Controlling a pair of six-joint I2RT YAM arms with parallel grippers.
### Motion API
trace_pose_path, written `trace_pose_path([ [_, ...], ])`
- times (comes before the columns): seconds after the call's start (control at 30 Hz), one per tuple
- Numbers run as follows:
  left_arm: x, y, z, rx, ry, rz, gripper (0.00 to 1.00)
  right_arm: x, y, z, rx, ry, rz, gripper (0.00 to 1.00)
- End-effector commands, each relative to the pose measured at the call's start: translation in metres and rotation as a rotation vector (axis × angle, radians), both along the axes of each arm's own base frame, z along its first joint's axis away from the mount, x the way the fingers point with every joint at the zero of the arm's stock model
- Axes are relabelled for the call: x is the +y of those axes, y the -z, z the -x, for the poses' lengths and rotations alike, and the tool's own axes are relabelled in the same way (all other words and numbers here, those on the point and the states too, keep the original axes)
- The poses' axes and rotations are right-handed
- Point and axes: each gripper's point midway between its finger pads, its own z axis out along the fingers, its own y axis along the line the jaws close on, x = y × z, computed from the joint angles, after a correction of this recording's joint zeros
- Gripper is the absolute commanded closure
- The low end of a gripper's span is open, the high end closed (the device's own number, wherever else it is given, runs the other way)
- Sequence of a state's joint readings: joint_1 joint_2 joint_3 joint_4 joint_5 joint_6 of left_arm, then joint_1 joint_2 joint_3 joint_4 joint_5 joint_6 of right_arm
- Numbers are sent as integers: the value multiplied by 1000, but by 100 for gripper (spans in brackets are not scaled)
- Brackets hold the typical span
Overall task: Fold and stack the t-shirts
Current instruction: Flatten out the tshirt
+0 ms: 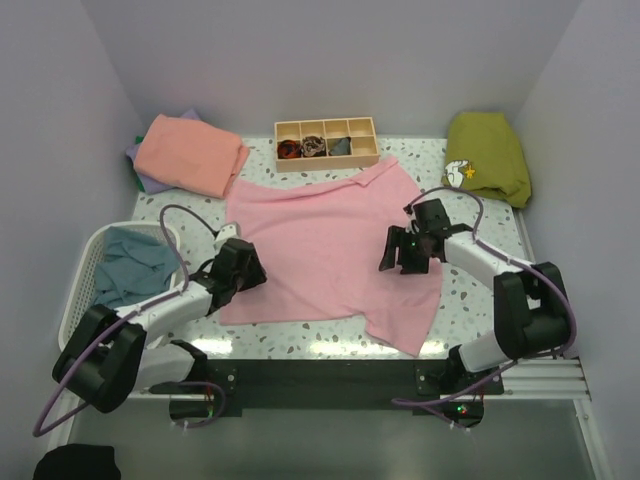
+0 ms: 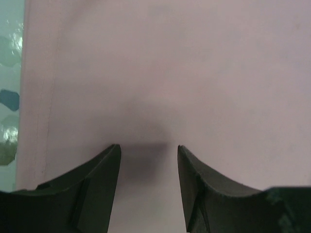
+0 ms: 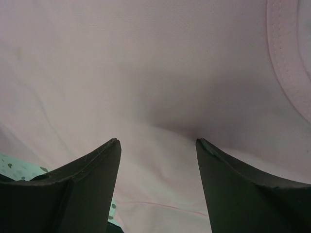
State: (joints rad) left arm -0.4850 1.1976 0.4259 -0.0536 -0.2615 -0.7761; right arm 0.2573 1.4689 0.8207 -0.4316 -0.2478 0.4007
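Observation:
A light pink t-shirt [image 1: 320,250] lies spread across the middle of the table, one sleeve toward the front right. My left gripper [image 1: 245,272] sits low over its left edge. In the left wrist view the left gripper [image 2: 148,146] is open, flat pink cloth [image 2: 160,73] showing between the fingertips and the hem at the left. My right gripper [image 1: 402,252] is down on the shirt's right part. It [image 3: 158,141] is open too, with a soft ridge of pink cloth [image 3: 160,160] between the jaws. A folded salmon t-shirt [image 1: 190,152] rests on a lavender one [image 1: 140,160] at the back left.
A white basket [image 1: 85,270] at the left holds a teal-blue shirt [image 1: 132,265]. A compartmented wooden tray [image 1: 327,142] with small dark items stands at the back centre. An olive-green garment [image 1: 488,155] lies at the back right. Walls enclose the table on three sides.

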Motion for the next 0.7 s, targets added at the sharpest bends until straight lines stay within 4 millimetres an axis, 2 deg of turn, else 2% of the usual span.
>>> trace_pose_path([
  [0.0, -1, 14, 4, 30, -23, 18, 44, 2, 22, 0, 37, 15, 27, 32],
  [0.1, 0, 23, 16, 65, -38, 38, 44, 0, 34, 16, 99, 38, 43, 32],
  [0.2, 0, 35, 36, 117, -48, 67, 44, 4, 44, 44, 149, 89, 27, 31],
  [0.23, 1, 39, 44, 138, -47, 68, 44, 5, 52, 62, 177, 81, 41, 32],
  [0.27, 2, 41, 52, 163, -57, 74, 44, 6, 47, 69, 170, 102, 36, 31],
  [0.33, 6, 47, 67, 192, -64, 68, 44, 5, 52, 94, 185, 93, 79, 31],
  [0.37, -2, 41, 68, 165, -9, 96, 41, 6, 44, 101, 173, 116, 64, 31],
  [0.43, -6, 40, 77, 177, -9, 130, 36, 5, 46, 124, 189, 116, 78, 31],
  [0.53, -8, 42, 92, 204, 13, 138, 36, -6, 40, 148, 192, 181, 94, 30],
  [0.57, -12, 41, 98, 218, 25, 161, 36, -17, 42, 159, 208, 199, 134, 30],
  [0.6, -14, 43, 103, 232, 31, 169, 36, -19, 34, 160, 173, 210, 112, 30],
  [0.67, -21, 41, 108, 223, 71, 177, 35, -33, 33, 172, 184, 251, 148, 29],
])
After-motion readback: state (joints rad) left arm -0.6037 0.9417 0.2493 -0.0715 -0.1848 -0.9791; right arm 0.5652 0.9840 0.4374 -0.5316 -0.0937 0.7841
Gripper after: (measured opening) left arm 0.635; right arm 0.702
